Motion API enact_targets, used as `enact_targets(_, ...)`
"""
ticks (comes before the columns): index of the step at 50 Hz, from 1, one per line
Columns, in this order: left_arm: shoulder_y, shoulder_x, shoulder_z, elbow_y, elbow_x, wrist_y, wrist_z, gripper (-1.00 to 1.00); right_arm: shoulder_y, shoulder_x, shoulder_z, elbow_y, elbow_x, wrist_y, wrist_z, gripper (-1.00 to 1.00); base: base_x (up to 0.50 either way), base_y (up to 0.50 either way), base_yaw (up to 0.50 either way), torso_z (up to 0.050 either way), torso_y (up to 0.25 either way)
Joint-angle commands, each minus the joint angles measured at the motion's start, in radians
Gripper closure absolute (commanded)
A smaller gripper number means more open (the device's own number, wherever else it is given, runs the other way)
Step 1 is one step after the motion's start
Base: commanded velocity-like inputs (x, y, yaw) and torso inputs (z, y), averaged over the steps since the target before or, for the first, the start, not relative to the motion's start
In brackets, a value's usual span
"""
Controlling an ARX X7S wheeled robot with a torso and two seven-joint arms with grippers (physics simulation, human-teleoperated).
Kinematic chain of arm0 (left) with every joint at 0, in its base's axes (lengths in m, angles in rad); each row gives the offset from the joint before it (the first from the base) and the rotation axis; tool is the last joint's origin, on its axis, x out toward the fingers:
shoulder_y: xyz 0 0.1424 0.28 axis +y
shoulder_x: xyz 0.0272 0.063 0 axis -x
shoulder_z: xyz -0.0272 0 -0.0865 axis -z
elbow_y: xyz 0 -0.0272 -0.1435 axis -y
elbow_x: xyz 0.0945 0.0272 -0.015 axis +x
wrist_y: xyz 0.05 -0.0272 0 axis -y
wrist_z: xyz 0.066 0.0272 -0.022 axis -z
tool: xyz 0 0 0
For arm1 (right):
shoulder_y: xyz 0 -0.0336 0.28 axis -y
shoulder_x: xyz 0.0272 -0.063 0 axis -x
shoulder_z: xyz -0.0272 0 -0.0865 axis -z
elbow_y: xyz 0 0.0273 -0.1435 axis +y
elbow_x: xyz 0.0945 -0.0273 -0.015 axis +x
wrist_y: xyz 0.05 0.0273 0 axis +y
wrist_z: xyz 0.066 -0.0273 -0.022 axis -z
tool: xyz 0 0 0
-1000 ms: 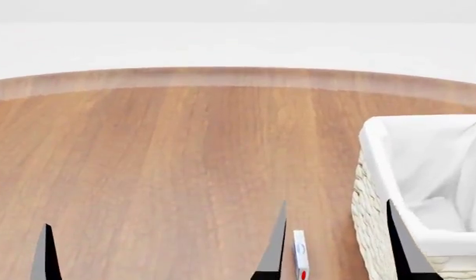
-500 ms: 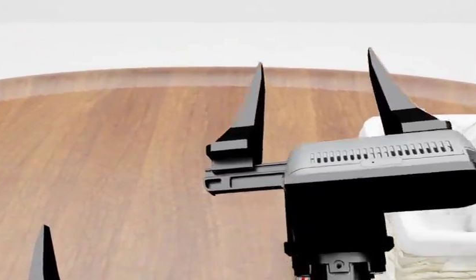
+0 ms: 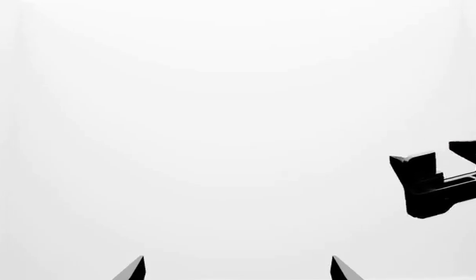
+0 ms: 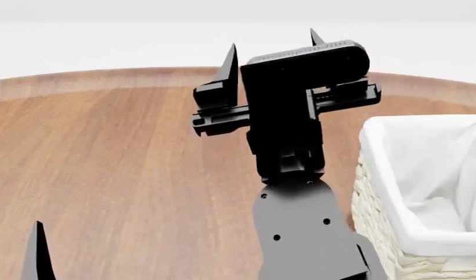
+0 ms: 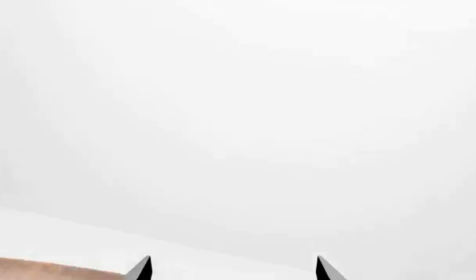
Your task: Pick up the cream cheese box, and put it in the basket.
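Nowhere any label — plain basket (image 4: 378,221).

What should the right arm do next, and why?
Probably lower the right gripper back toward the table: it is raised high, open and empty, the basket holds only its liner, and the cream cheese box is not in view.
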Motion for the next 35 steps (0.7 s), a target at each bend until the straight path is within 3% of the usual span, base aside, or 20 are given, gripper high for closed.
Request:
enact_targets(1,0.001,-0.002,-0.003,0.006,-0.008,0.001,-0.01,-1.0,0.043,-0.029,-0.014,0.308,0.019,-0.145,0.001,-1.0,0.0,0.0,0.0,0.0,0.0)
enact_targets(18,0.005,-0.009,-0.016,0.021,-0.049,0.006,-0.019,-1.0,0.101,-0.07,-0.061,0.85,0.026,-0.452,0.0,-1.0,0.0,0.0,0.0,0.0,0.0)
enact_targets(24,0.01,-0.013,-0.015,0.013,-0.052,0.027,-0.016,-1.0,0.154,-0.094,-0.076,1.138,0.054,-0.611,-0.008,-1.0,0.0,0.0,0.0,0.0,0.0)
enact_targets(29,0.012,-0.018,-0.014,0.009,-0.057,0.04,-0.013,-1.0,0.209,-0.099,-0.176,1.348,0.166,-0.749,-0.005,-1.0,0.0,0.0,0.0,0.0,0.0)
enact_targets(35,0.013,-0.021,-0.008,0.009,-0.049,0.04,-0.016,-1.0,0.222,-0.099,-0.339,1.45,0.308,-0.838,0.014,-1.0,0.0,0.0,0.0,0.0,0.0)
